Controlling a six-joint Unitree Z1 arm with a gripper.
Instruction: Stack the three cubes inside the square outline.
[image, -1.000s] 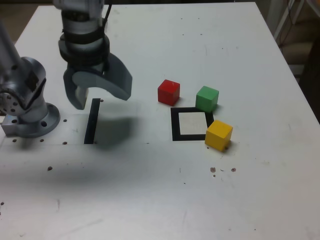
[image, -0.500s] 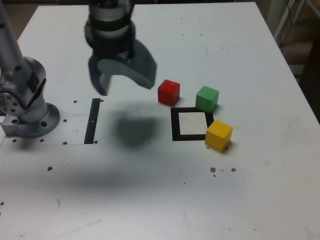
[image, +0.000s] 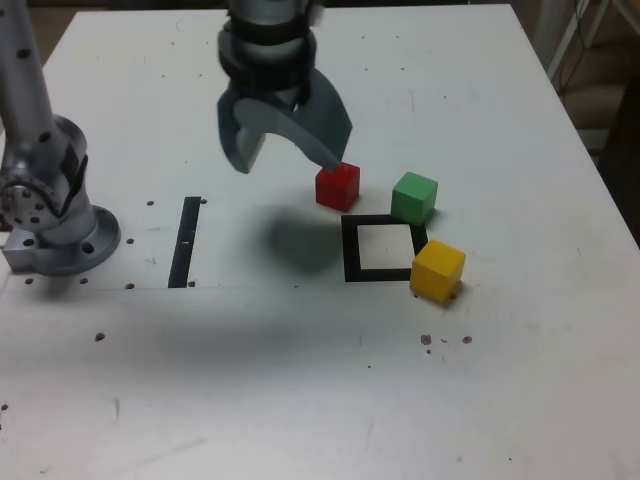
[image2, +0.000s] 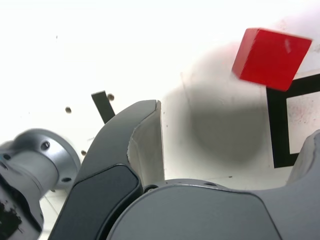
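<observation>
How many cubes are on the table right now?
3. The red cube sits beyond the square outline, the green cube at its far right corner, the yellow cube at its near right corner.

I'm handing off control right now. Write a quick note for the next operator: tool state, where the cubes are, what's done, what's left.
Tool: open, empty, in the air close by the red cube.
Red cube: on the table beyond the square outline, outside it.
Green cube: at the outline's far corner, on the exterior view's right.
Yellow cube: at its near corner on the same side.
Done: nothing stacked; the outline's centre is bare.
Left: all three cubes.
</observation>
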